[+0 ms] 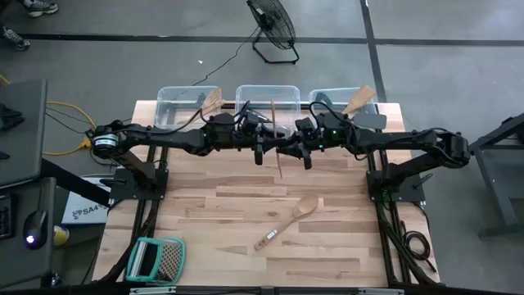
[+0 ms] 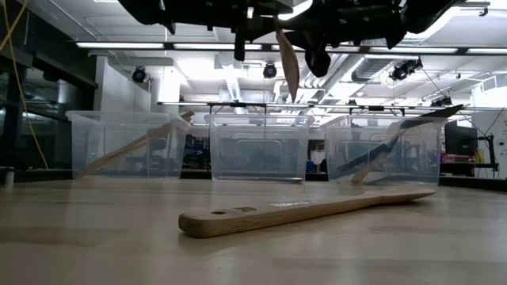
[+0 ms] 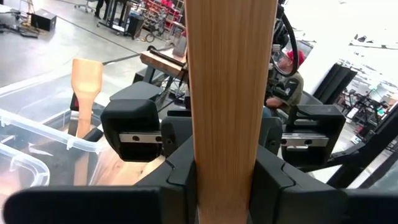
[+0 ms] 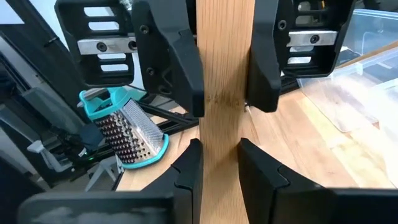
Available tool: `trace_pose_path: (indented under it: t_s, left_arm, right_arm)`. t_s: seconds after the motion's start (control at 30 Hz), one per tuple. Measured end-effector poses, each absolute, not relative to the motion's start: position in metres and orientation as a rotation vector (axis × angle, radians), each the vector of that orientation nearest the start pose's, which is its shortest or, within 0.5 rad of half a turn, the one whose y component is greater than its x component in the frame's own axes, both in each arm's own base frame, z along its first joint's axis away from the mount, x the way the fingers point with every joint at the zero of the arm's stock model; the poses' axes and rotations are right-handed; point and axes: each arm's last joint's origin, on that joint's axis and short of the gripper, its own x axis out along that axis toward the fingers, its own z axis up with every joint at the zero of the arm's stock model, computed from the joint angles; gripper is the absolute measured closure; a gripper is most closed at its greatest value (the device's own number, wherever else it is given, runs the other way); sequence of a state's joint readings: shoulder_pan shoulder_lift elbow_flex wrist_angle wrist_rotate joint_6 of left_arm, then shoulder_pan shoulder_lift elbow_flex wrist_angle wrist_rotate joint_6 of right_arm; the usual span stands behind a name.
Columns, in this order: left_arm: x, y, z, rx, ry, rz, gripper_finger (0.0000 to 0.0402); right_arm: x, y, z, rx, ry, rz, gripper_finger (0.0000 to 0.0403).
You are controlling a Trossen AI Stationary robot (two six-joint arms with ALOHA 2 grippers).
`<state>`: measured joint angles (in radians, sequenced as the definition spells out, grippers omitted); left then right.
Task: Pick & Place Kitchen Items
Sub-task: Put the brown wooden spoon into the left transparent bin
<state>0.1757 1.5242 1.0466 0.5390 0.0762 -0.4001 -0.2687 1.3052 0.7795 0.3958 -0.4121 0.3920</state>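
Nearest the table's front edge, a teal-framed grater [image 1: 155,260] lies at the left corner, no part of the job. A little further in, a wooden spoon [image 1: 286,221] lies flat on the bare boards with its bowl pointing toward the bins, nothing touching it.

Beyond that, over the middle of the table, the two arms meet nose to nose in the air with one flat wooden utensil [image 1: 278,156] between them. From table height its blade [image 2: 289,63] hangs downward, well clear of the surface. The right gripper [image 4: 219,155] is clamped on the wood. The left gripper [image 3: 227,168] has its fingers [image 4: 180,62] pressed against both flat edges of the same piece, a bit along from the right one. So both claws are gripping that single utensil, and it looks to me like a hand-over from one arm to the other.

Farthest back, three clear bins [image 1: 268,98] stand in a row along the far edge. The outer two already hold utensils, pale wooden ones leaning over the rims and a black one [image 1: 370,120] in the right-hand bin.

My guess at what's needed next: one claw must let go cleanly so the wood doesn't twist, then the other carries it to a bin. The spoon on the table is yet to be picked up.
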Motion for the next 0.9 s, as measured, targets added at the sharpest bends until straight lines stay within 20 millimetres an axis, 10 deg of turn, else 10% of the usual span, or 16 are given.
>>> trace_pose_path:
  t_s: [0.47,0.9]
  left_arm:
    - [0.341,0.057,0.318,-0.379,-0.075,0.032,0.0313]
    - [0.301,0.065,0.353,-0.302,-0.074,0.013,0.0313]
  right_arm:
    - [0.263,-0.068,0.271,0.468,0.288,0.106,0.0123]
    - [0.224,-0.075,0.289,0.427,0.33,0.044,0.0115]
